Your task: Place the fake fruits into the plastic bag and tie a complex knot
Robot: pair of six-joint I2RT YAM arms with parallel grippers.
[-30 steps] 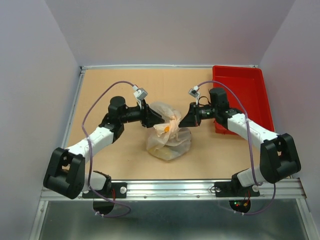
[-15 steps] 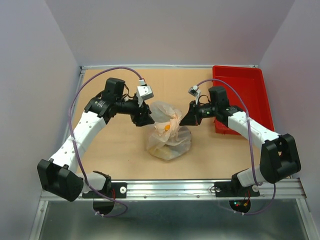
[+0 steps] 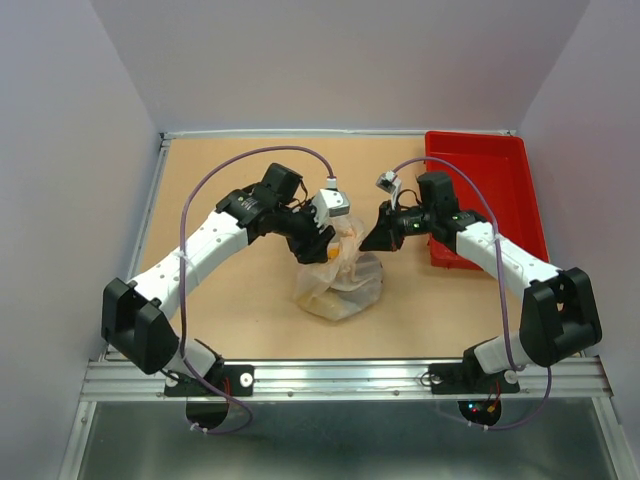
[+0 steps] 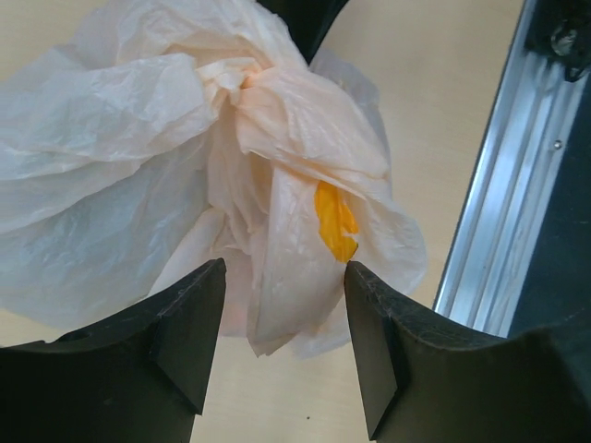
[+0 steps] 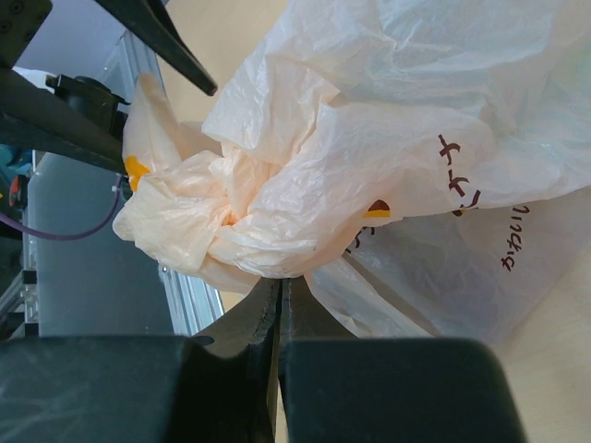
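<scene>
**Holding the tied bag at the middle of the surface**

The plastic bag (image 3: 338, 278) sits near the centre of the surface (image 3: 230, 315), between the two arms. It is thin, crinkled and whitish, half see-through, with dark red printed signs (image 5: 457, 180) on one side. Its top is gathered into the knot (image 5: 235, 217), a tight twisted bunch of the bag's own film, and loose folds spread out around it. An orange-yellow patch (image 4: 334, 221) shows through the film below the bunch. I cannot tell if it is one of the fake fruits or a printed mark. The lower part of the bag looks rounded and full, but no single fruit can be made out.

The right jaws are closed, and a fold of film beside the knot runs in between their tips. The left jaws are open. They stand on both sides of a hanging fold of the bag, and the film between them is not pressed.

The left arm (image 3: 215, 240) reaches in from the left and the right arm (image 3: 495, 255) from the right, so they meet over the top of the bag. Each arm carries a purple cable (image 3: 250, 155).

The surface is a plain tan board with a metal rail (image 3: 340, 375) along its near edge. A red tray (image 3: 490, 165) lies at the far right corner, apart from the bag. Pale grey-lilac walls (image 3: 340, 60) close the space on three sides.
</scene>
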